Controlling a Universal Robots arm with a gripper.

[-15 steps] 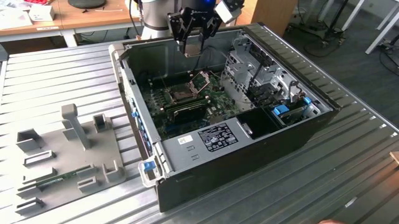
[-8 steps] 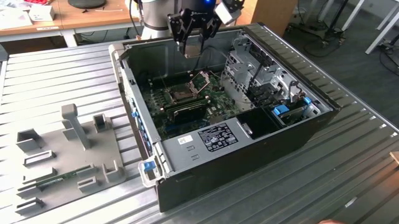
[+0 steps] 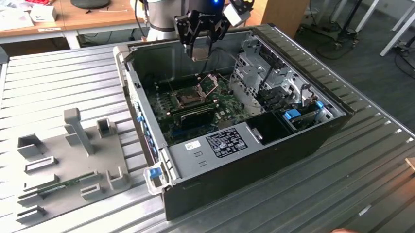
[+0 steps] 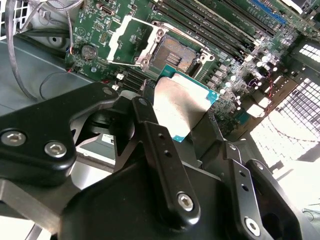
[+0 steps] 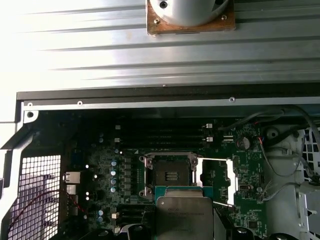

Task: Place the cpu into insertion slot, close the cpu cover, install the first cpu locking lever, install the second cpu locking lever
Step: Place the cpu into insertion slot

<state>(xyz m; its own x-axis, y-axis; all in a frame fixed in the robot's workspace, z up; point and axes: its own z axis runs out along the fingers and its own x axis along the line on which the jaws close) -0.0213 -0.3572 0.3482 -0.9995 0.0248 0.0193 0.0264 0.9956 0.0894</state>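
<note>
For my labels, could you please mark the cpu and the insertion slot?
cpu (image 4: 177, 107): second wrist view, middle of its metal top.
insertion slot (image 4: 176, 50): second wrist view, dark socket centre.

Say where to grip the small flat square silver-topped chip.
Pinch two opposite thin edges from above, as the hand does now: the small flat square silver-topped chip is thin, and this likely leaves its underside free for the dark square socket.

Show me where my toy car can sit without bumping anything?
The ribbed table is bare between the computer case and the exterior view's right edge, and between the grey holder plate and the wooden desks. Crowded: the holder plate and inside the case, where the gripper holds the cpu.
</note>
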